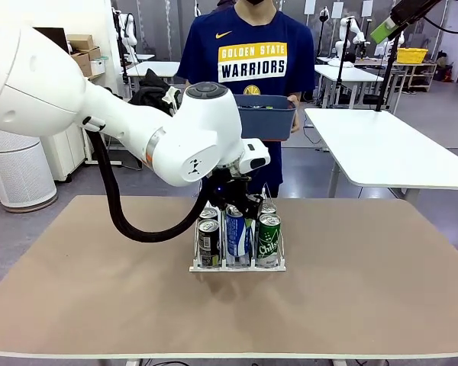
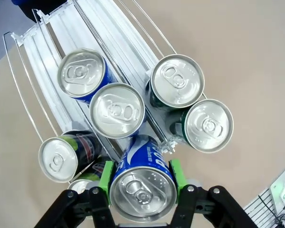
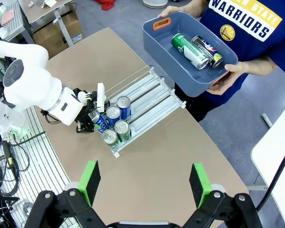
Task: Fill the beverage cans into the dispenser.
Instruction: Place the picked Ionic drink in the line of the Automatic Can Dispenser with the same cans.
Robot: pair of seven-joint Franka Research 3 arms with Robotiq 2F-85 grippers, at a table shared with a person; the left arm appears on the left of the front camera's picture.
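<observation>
The dispenser (image 1: 237, 267) stands mid-table, a clear-and-white wire rack with three lanes. Beverage cans stand in it: black ones (image 1: 208, 242) in the left lane, green ones (image 1: 269, 240) in the right. My left gripper (image 2: 142, 183) is shut on a blue can (image 2: 142, 164), green pads on both its sides, at the low front end of the middle lane. Two more blue cans (image 2: 117, 110) sit just behind it in the dispenser (image 2: 104, 28). High above the table, my right gripper (image 3: 145, 183) hangs open with nothing in it, looking down on the dispenser (image 3: 152, 97).
A person at the far side holds a blue-grey bin (image 3: 190, 47) in both hands, with a green can (image 3: 187, 50) and a black can (image 3: 206, 51) lying in it. The bin (image 1: 266, 114) hovers beyond the table's far edge. Bare tabletop surrounds the rack.
</observation>
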